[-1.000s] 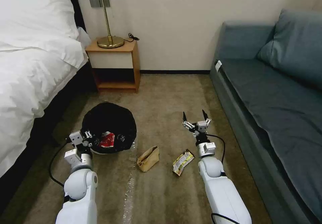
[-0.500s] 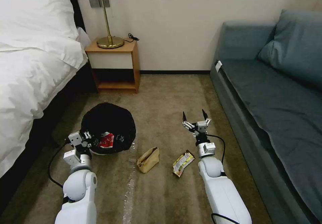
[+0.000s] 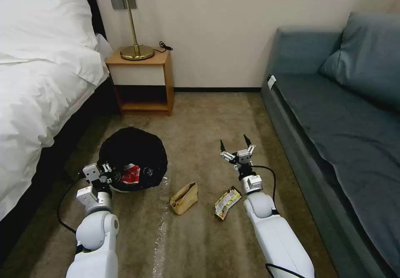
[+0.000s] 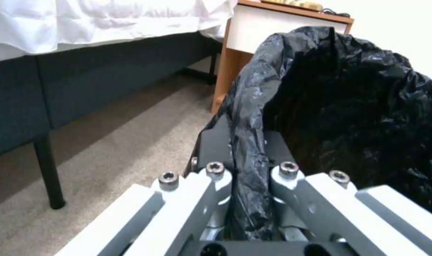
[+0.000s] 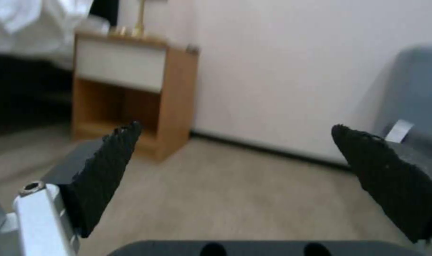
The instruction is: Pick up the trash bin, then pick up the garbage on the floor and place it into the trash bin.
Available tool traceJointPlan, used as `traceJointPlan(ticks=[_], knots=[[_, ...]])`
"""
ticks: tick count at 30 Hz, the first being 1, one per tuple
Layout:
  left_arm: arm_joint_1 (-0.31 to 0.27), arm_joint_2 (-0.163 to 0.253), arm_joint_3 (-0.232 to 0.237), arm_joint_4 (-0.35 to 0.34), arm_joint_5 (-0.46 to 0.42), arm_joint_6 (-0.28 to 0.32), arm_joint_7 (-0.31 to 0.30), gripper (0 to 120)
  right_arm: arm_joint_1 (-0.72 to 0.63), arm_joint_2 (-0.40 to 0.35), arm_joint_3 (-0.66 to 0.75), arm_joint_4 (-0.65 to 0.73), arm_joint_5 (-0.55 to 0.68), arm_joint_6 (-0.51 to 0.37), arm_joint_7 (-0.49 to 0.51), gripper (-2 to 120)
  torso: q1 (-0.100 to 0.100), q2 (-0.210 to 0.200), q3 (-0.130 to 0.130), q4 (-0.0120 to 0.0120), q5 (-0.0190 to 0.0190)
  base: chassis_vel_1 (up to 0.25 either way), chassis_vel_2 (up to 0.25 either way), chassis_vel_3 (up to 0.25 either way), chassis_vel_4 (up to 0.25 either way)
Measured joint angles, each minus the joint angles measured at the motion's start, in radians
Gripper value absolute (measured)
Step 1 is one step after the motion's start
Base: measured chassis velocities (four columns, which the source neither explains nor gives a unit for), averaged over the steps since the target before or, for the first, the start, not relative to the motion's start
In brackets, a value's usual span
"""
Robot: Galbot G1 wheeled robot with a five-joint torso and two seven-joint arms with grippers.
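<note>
Head view: the trash bin (image 3: 133,157), lined in black, sits on the carpet near the bed (image 3: 37,103); a red snack packet (image 3: 131,174) lies inside it. The left gripper (image 3: 109,176) pinches its near rim. A tan paper bag (image 3: 183,198) and a yellow-and-black wrapper (image 3: 227,202) lie on the floor to the right. The right gripper (image 3: 236,144) hovers beyond the wrapper, jaws spread.

Left wrist view: the jaws press together on the black liner (image 4: 249,149).

Right wrist view: the spread jaws face the nightstand (image 5: 130,92).
</note>
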Motion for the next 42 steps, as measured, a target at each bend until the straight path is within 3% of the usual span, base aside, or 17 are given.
traceJointPlan(ticks=[1, 3, 6, 8, 10, 17, 25, 35, 42], knots=[[0.000, 0.000, 0.000, 0.000, 0.000, 0.000, 0.000, 4, 0.000, 0.000, 0.000, 0.000, 0.000, 0.000, 0.000, 100, 0.000, 0.000, 0.000, 0.0000, 0.0000, 0.000, 0.000, 0.000, 0.000], [-0.002, 0.005, -0.004, 0.000, -0.003, 0.002, 0.000, 4, 0.022, -0.037, -0.068, -0.024, 0.088, -0.091, -0.020, 100, 0.000, 0.000, 0.000, 0.0001, 0.0001, 0.000, 0.000, 0.000, 0.000], [-0.003, 0.005, -0.006, 0.000, -0.004, 0.003, 0.000, 4, 0.025, -0.047, -0.084, -0.028, 0.116, -0.117, -0.031, 100, 0.000, 0.000, 0.000, 0.0001, 0.0000, 0.000, 0.000, 0.000, 0.000], [-0.002, 0.006, -0.015, 0.008, -0.005, 0.003, 0.003, 4, 0.024, -0.077, -0.127, -0.039, 0.241, -0.233, -0.062, 100, 0.000, 0.000, 0.000, 0.0000, 0.0000, 0.000, 0.000, 0.000, 0.000], [-0.002, 0.006, -0.017, 0.012, -0.006, 0.003, 0.003, 4, 0.019, -0.082, -0.130, -0.047, 0.282, -0.280, -0.077, 100, 0.000, 0.000, 0.000, 0.0000, 0.0000, 0.000, 0.000, 0.000, 0.000], [0.004, 0.001, -0.012, 0.010, -0.002, 0.002, 0.003, 4, 0.010, -0.088, -0.126, -0.106, 0.331, -0.410, -0.095, 100, 0.000, 0.000, 0.000, 0.0000, 0.0000, 0.000, 0.000, 0.000, 0.000], [0.008, -0.003, -0.017, 0.008, 0.001, -0.003, 0.001, 4, -0.009, -0.093, -0.102, -0.161, 0.326, -0.480, -0.155, 100, 0.000, 0.000, 0.000, 0.0000, 0.0000, 0.000, 0.000, 0.000, 0.000], [0.013, -0.008, -0.017, 0.008, 0.005, -0.006, 0.000, 4, -0.020, -0.085, -0.050, -0.232, 0.220, -0.464, -0.213, 100, 0.000, 0.000, 0.000, 0.0000, 0.0000, 0.000, 0.000, 0.000, 0.000], [0.012, -0.007, -0.017, 0.009, 0.005, -0.006, 0.000, 4, -0.030, -0.076, -0.030, -0.240, 0.209, -0.455, -0.225, 100, 0.000, 0.000, 0.000, 0.0000, 0.0000, 0.000, 0.000, 0.000, 0.000]])
